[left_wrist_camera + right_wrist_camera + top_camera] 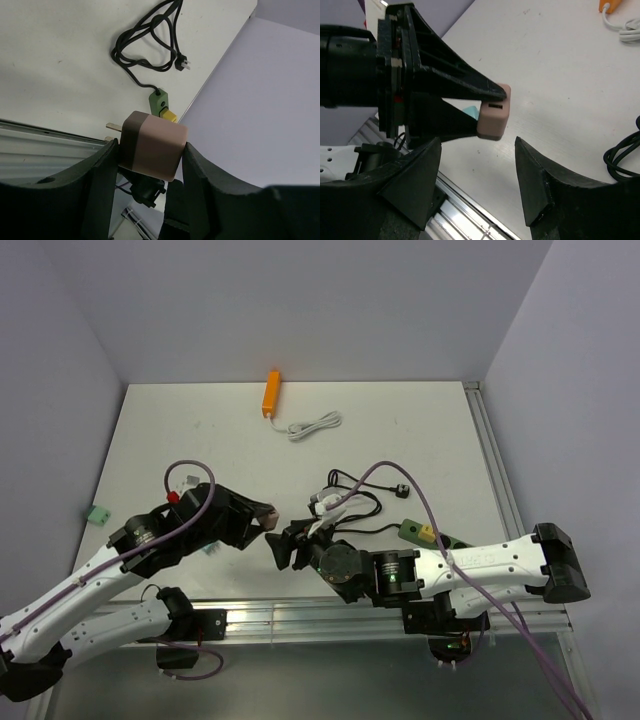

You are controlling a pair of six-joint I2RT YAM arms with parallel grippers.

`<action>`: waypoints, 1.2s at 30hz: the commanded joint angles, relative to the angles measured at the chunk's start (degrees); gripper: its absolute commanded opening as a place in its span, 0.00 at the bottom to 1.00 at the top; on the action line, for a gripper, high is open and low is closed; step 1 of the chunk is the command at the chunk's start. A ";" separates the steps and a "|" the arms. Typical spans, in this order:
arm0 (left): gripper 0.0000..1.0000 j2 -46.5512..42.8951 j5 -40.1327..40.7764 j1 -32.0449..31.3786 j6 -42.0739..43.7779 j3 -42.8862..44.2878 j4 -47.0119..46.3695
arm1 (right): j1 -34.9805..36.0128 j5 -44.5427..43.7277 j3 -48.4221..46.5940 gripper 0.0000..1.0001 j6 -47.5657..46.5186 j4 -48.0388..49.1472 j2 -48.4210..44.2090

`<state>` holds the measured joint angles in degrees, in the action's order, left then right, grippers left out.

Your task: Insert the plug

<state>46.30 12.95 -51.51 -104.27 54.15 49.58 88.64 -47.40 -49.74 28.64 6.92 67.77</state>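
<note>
Top view: the left gripper (pixel 268 521) clamps a pinkish-brown plug (pixel 268 511) over the middle of the table, just beside the right gripper (pixel 284 546). Lettering on the right arm (pixel 470 560) is too small to read.

Left wrist: a green socket block (pixel 160 101) lies beyond the plug.

Right wrist: the right gripper's fingers (pixel 530 175) are spread and empty.

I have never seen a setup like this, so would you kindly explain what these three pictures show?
Two robot arms are bolted at a table's near edge. One picture looks down from above; the other two come from wrist cameras. The left arm has its jaws closed on a pinkish-brown charger cube. The right arm has open, empty jaws facing it. On the table lie an orange block with a white cable, a black cord and a green and yellow block.
</note>
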 commanded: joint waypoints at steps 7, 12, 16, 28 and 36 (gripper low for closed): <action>0.00 -0.25 -1.70 -2.81 -3.40 -0.89 -2.39 | -3.65 2.22 -4.58 0.61 2.20 4.24 4.38; 0.00 -1.04 -0.30 -3.78 -3.66 0.16 -1.95 | -4.79 3.45 -3.09 0.59 4.40 4.24 5.18; 0.00 -0.78 -0.82 -4.22 -3.31 0.34 -1.94 | -6.02 4.33 -2.65 0.59 5.81 4.07 5.97; 0.00 -1.39 -0.03 -5.18 -3.05 0.52 -1.77 | -6.99 4.86 -2.56 0.53 8.44 1.52 7.99; 0.38 -5.33 1.20 -5.18 5.99 -2.55 -10.81 | -7.96 1.78 -2.13 0.00 9.58 -0.50 6.60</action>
<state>44.31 13.89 -56.27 -103.59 51.96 46.92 81.49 -41.87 -51.72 36.58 7.70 75.85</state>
